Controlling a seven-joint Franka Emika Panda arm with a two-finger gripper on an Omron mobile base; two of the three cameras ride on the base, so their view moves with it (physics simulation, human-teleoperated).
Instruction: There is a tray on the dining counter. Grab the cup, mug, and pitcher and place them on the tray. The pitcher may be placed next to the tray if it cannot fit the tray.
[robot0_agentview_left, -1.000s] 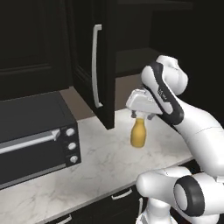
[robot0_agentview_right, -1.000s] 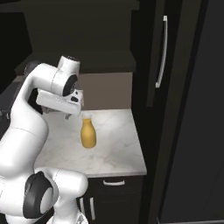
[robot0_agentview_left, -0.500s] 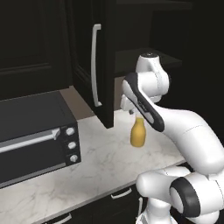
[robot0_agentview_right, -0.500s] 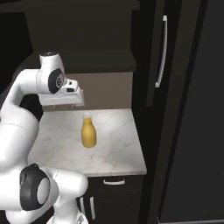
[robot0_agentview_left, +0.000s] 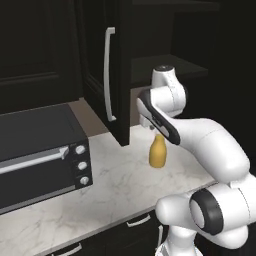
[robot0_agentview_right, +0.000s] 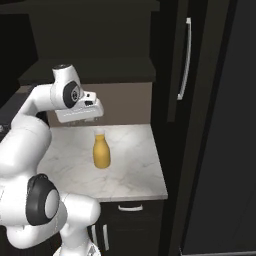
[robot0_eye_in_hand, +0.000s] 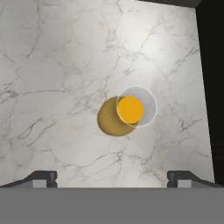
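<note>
While the pitcher (robot0_agentview_left: 157, 152) stands upright and alone on the marble counter (robot0_agentview_left: 115, 175), near the middle of the left base view, the gripper (robot0_eye_in_hand: 111, 177) hangs above it, not touching. In the hand view its fingertips (robot0_eye_in_hand: 43, 176) stand wide apart — open, holding nothing. I judge the pitcher not yet grasped, so carrying it to the tray is left.

— What kind of place is this?
— A kitchen: a marble tabletop (robot0_agentview_left: 115, 185), a black toaster oven (robot0_agentview_left: 40, 150), dark cabinets (robot0_agentview_left: 107, 65) with long handles, and drawers (robot0_agentview_right: 131, 207) beneath.
</note>
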